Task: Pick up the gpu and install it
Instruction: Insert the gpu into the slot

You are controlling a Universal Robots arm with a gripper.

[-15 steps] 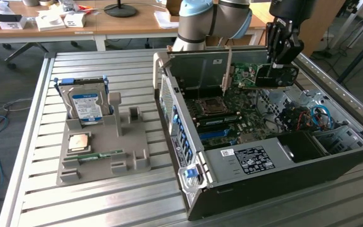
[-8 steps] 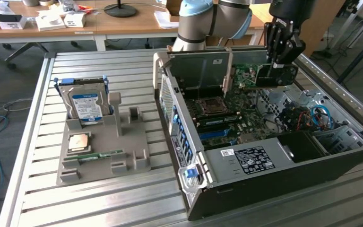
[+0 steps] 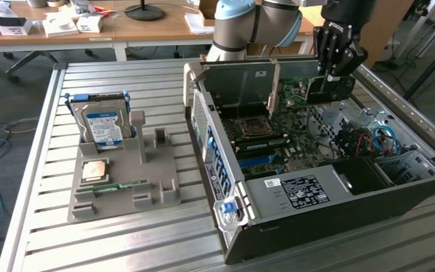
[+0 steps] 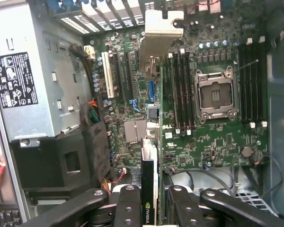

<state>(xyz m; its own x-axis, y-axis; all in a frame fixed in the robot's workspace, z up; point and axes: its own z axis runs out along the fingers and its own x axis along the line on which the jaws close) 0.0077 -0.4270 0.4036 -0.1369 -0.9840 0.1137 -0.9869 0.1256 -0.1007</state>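
Note:
My gripper (image 3: 335,75) hangs over the far end of the open computer case (image 3: 353,198), shut on the gpu (image 3: 329,90). The gpu is a green card with a dark square heatsink, held upright well above the motherboard (image 3: 278,139). In the wrist view the gpu (image 4: 149,165) is seen edge-on, clamped between my two black fingers (image 4: 128,208), its lower edge pointing down at the motherboard (image 4: 213,142). It hovers near a silver heatsink (image 4: 135,131) and beside the long white slot (image 4: 105,75). The card does not touch the board.
A grey holder tray (image 3: 153,181) in the exterior view's left carries a hard drive (image 3: 104,126), a processor chip (image 3: 97,170) and a memory stick (image 3: 111,187). Inside the case are the power supply (image 4: 23,80), cable bundles (image 3: 369,141) and an empty processor socket (image 4: 215,94).

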